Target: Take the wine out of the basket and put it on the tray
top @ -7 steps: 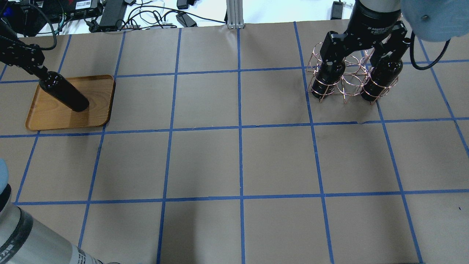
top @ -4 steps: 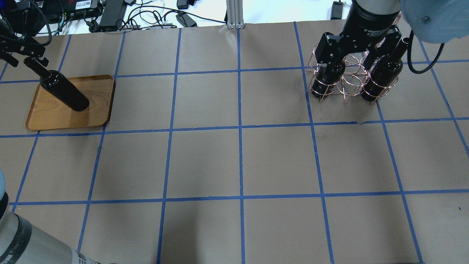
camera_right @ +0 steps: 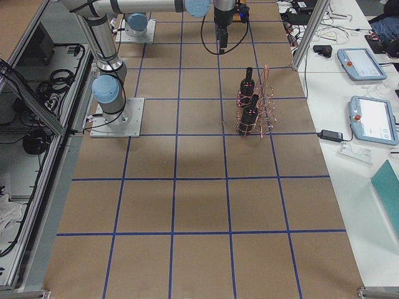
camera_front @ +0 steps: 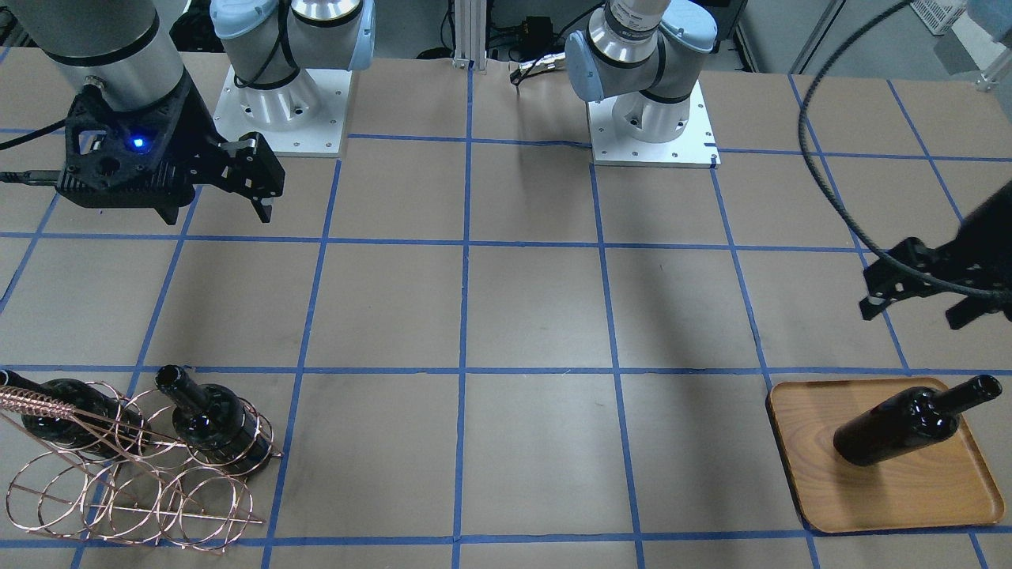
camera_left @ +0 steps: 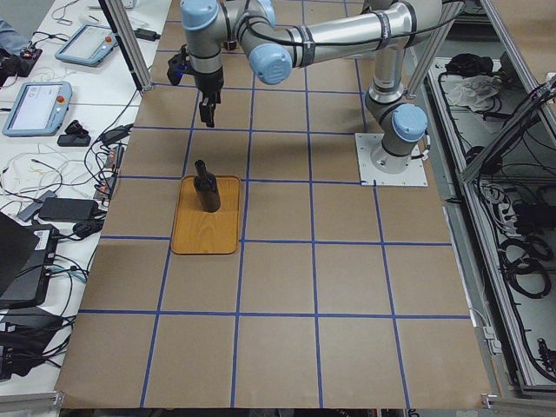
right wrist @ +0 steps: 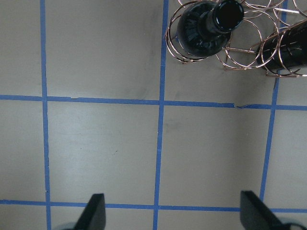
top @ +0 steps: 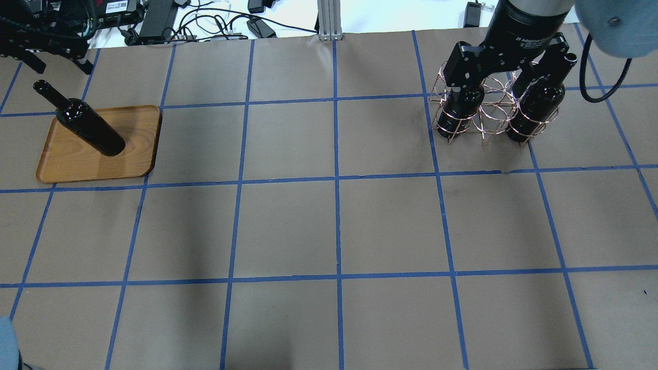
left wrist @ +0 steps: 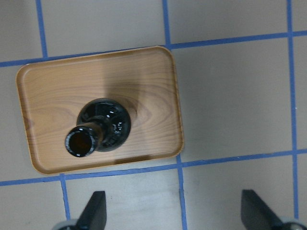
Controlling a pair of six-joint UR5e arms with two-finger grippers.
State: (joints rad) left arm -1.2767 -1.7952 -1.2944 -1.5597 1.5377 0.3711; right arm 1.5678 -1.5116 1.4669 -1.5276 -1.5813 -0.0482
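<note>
Above wine (left wrist: 103, 124), left end effector (left wrist: 175, 213) wide

Table (top: 288, 226) surfaced in brown paper, gridded with blue tape (top: 337, 205). Cables (top: 205, 23) clutter the white far edge; aluminium post (top: 326, 18) stands far centre.

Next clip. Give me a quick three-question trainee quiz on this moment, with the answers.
1. How many bottles stand in the basket?
2. True or false: the left gripper is shut on the wine on the tray.
3. The wine on the tray is: A) lying on its side, B) standing upright, C) leaning on the rim.
Key: 1. Two. 2. False: it is open and clear of the wine. 3. B.
</note>
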